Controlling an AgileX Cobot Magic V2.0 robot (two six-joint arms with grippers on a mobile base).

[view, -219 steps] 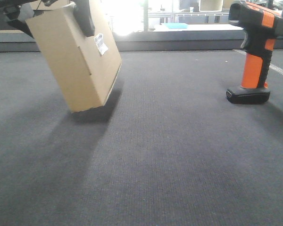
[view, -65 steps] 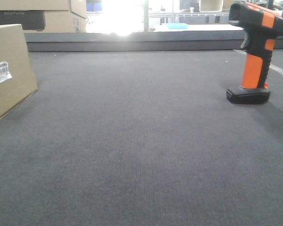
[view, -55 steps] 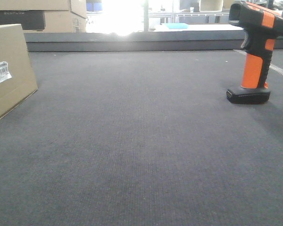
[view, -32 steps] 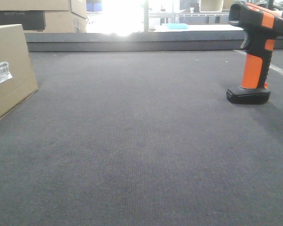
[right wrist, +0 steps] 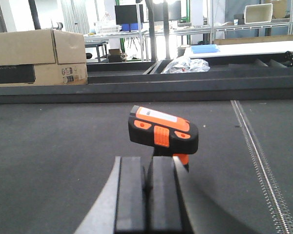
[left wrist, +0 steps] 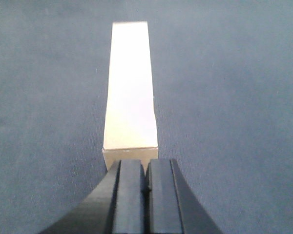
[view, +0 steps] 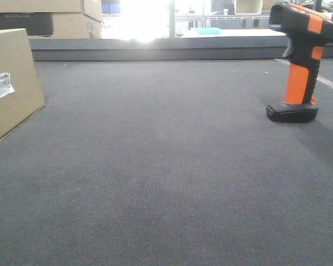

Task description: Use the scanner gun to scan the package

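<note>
The package [view: 11, 83], a brown cardboard box with a small white barcode label [view: 1, 85], rests on the dark mat at the far left, partly cut off by the frame. From the left wrist its narrow top [left wrist: 130, 87] lies straight ahead of my left gripper [left wrist: 146, 173], which is shut and empty, just short of the box's near end. The scanner gun [view: 299, 61] stands upright on its black base at the right. In the right wrist view its black and orange head [right wrist: 162, 130] sits just beyond my right gripper [right wrist: 147, 170], shut with nothing in it.
Cardboard boxes [view: 50, 16] are stacked behind the mat's raised back edge [view: 155, 54] at the left. A zipper-like seam [right wrist: 261, 165] runs along the mat to the right of the scanner. Tables, shelving and crates stand in the background.
Earlier the package was held tilted in the air at upper left; it now rests on the mat at the far left, let go. Over the last second nothing on the mat moves, only my grippers.
</note>
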